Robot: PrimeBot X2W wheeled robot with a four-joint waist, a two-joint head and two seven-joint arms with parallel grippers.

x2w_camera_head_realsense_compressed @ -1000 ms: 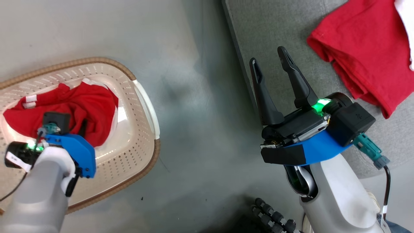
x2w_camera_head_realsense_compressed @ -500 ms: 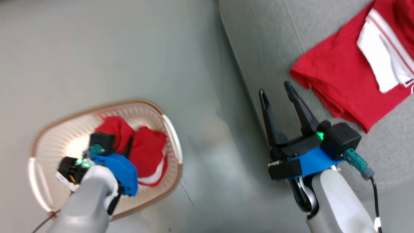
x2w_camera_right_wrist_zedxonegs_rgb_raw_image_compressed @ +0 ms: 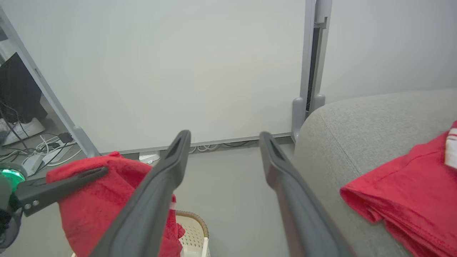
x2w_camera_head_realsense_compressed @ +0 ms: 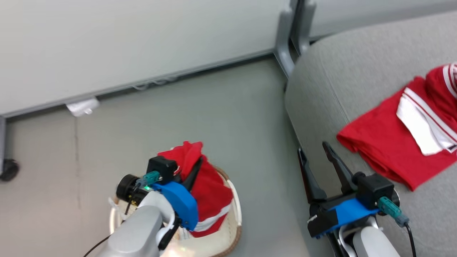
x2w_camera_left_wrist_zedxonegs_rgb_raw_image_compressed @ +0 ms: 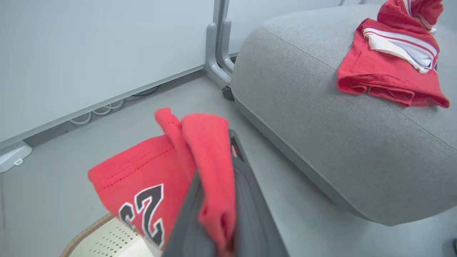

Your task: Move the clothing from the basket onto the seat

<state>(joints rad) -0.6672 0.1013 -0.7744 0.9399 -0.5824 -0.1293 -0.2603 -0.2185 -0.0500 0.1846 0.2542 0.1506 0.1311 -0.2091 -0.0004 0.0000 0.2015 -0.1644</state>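
Note:
My left gripper [x2w_camera_head_realsense_compressed: 195,165] is shut on a red piece of clothing [x2w_camera_head_realsense_compressed: 210,189] and holds it lifted above the cream basket [x2w_camera_head_realsense_compressed: 236,217] at the bottom of the head view. In the left wrist view the held clothing [x2w_camera_left_wrist_zedxonegs_rgb_raw_image_compressed: 150,178] drapes over the closed fingers [x2w_camera_left_wrist_zedxonegs_rgb_raw_image_compressed: 246,192] and shows a black-and-white number. My right gripper [x2w_camera_head_realsense_compressed: 312,148] stands open and empty at the left edge of the grey seat [x2w_camera_head_realsense_compressed: 321,89]. More red-and-white clothing [x2w_camera_head_realsense_compressed: 389,150] lies bunched on the seat. The right wrist view shows the open right gripper [x2w_camera_right_wrist_zedxonegs_rgb_raw_image_compressed: 225,135] and the hanging clothing [x2w_camera_right_wrist_zedxonegs_rgb_raw_image_compressed: 93,203].
A pale wall panel with a grey post foot [x2w_camera_head_realsense_compressed: 290,46] stands behind the floor gap between basket and seat. A caster wheel [x2w_camera_head_realsense_compressed: 9,170] sits at the far left. Cables and a shoe [x2w_camera_right_wrist_zedxonegs_rgb_raw_image_compressed: 21,129] lie beyond the panel's left end.
The camera has tilted up, bringing wall and seat top into view. My left gripper has risen out of the basket with the red clothing in it. The right gripper stays open.

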